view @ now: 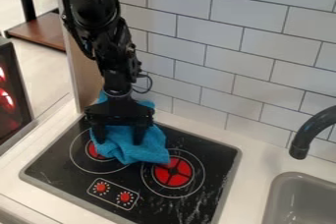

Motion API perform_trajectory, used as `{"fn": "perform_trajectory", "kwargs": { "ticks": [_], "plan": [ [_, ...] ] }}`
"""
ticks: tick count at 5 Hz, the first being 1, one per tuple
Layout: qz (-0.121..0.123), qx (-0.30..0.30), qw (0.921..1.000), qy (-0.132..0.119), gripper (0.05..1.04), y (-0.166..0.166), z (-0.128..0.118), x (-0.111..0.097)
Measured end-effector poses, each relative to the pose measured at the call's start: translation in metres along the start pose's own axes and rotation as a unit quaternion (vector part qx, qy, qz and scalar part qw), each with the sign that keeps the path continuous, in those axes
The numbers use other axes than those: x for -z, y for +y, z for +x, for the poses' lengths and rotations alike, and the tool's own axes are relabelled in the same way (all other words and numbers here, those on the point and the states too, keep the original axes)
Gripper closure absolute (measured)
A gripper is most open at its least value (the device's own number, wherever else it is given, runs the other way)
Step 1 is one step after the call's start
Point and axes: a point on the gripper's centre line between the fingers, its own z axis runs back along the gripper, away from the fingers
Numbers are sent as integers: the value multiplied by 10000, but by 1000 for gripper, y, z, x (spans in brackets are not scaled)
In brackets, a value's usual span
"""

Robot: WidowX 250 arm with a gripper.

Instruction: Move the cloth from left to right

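I'm looking down at my gripper (119, 142) hanging left of centre in the frame, its jaws standing apart, with the crumpled blue cloth (141, 151) showing between them and behind them. The cloth is lying on the black stove top (58, 179), partly covering the left red burner (96, 150) and reaching the edge of the right one (173, 172), while the black faucet (310, 132) is curving over near the gray sink (283, 184) at lower right.
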Motion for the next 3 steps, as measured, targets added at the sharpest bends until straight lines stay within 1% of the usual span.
{"fn": "perform_trajectory", "kwargs": {
  "ticks": [1,3],
  "plan": [
    [-52,238,9997,1,83,-16,-13,0],
    [-147,1007,9947,119,83,-45,-52,-5]
  ]
}}
